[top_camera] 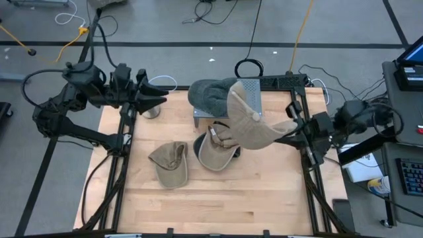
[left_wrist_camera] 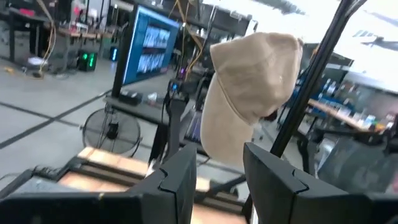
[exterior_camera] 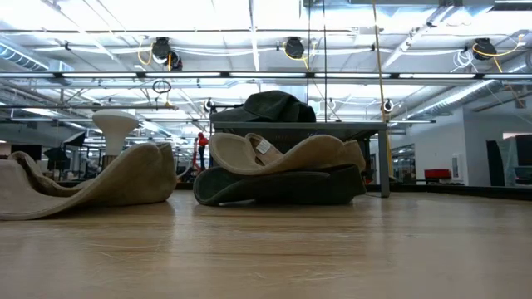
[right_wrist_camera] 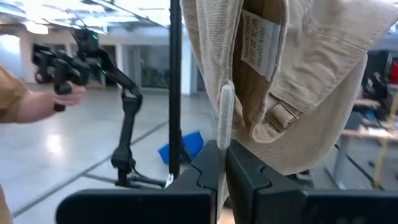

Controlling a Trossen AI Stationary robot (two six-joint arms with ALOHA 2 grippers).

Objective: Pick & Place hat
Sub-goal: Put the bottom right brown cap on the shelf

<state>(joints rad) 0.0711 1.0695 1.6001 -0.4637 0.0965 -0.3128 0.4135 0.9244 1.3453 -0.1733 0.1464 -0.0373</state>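
Hat number one, the tan hat [top_camera: 254,125], is up in the air right now, so we're in the carry part of the pick and place. Going from the near edge of the bench [top_camera: 218,205] back: the near half is bare wood. Around the middle there's a loose tan cap [top_camera: 170,162] lying on its own, and just beside it toward the right a stack of two, a tan cap on a dark cap [exterior_camera: 278,184], going by the low view.

Above that stack hangs the lifted hat. The right hand [right_wrist_camera: 222,163] has its fingers pinched tight on a fold of the fabric near the back strap and buckle [right_wrist_camera: 280,116], label showing, with the rest of the hat draping over it.

Behind, toward the far edge, a small metal stand [top_camera: 221,114] holds a dark green hat [top_camera: 213,94]. My guess is the stand is the drop spot, though it's already occupied, so I can't say for sure.

The left hand [left_wrist_camera: 217,171] waits over the far left corner, fingers parted, holding nothing.

Next move probably needs the right arm to bring the hat, still high up, toward the left hand, which comes in to take hold of it; floppy fabric can snag or slide off. A person's hand shows off in the room beyond.
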